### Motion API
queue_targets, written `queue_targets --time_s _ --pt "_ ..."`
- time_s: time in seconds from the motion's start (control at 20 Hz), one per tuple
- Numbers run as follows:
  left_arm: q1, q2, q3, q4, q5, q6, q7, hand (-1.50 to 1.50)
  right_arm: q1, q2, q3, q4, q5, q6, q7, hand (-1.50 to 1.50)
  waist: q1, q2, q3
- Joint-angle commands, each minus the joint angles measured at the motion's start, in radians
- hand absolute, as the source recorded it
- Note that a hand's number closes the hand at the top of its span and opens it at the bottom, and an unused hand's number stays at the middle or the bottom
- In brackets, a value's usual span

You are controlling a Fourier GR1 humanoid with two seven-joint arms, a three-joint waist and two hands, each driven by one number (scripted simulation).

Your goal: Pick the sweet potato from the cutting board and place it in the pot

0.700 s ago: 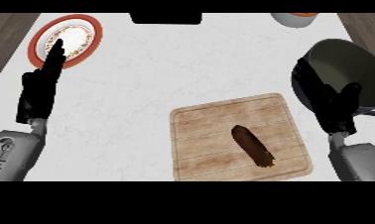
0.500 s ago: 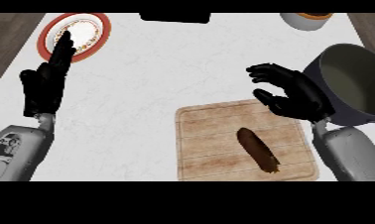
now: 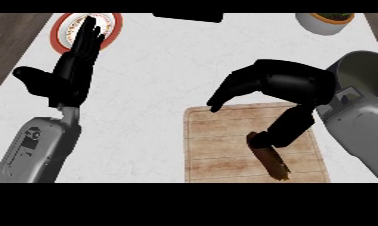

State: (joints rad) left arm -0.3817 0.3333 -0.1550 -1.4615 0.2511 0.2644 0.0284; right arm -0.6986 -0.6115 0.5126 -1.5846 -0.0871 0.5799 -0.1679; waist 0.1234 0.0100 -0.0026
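Observation:
A brown sweet potato [image 3: 270, 160] lies on the wooden cutting board [image 3: 214, 145] at the lower right. My right hand [image 3: 284, 87] hangs over the board with its fingers spread and pointing down. One finger reaches the sweet potato's upper end; the others stay apart from it. The grey pot [image 3: 360, 72] shows at the right edge, partly hidden behind my right forearm. At the left, my left hand [image 3: 74, 72] rests open with its fingers up.
A red-rimmed plate [image 3: 111, 26] sits at the back left, partly behind my left fingers. A plant pot [image 3: 325, 22] stands at the back right. A dark object [image 3: 188, 17] lies along the counter's far edge.
My right hand has swung left from beside the pot and dropped over the cutting board, down to the sweet potato. The view has shifted, and my left hand shows larger.

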Motion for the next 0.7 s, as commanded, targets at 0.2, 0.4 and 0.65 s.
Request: queue_targets --time_s 0.2,0.4,0.65 --pt "0.012 -0.012 0.042 -0.014 0.042 -0.014 -0.020 0.00 -0.188 -0.133 0.090 0.014 0.245 0.235 -0.436 -1.50 -0.045 0.008 0.005" --pt "0.070 0.010 0.072 -0.007 0.061 -0.049 -0.059 0.00 -0.252 -0.168 0.221 -0.012 0.414 0.190 -0.452 -1.50 -0.053 0.002 0.002" --pt "0.057 0.019 0.089 -0.022 0.056 -0.032 -0.013 0.00 -0.320 -0.193 0.338 -0.030 0.546 0.143 -0.511 -1.50 -0.085 -0.005 0.002"
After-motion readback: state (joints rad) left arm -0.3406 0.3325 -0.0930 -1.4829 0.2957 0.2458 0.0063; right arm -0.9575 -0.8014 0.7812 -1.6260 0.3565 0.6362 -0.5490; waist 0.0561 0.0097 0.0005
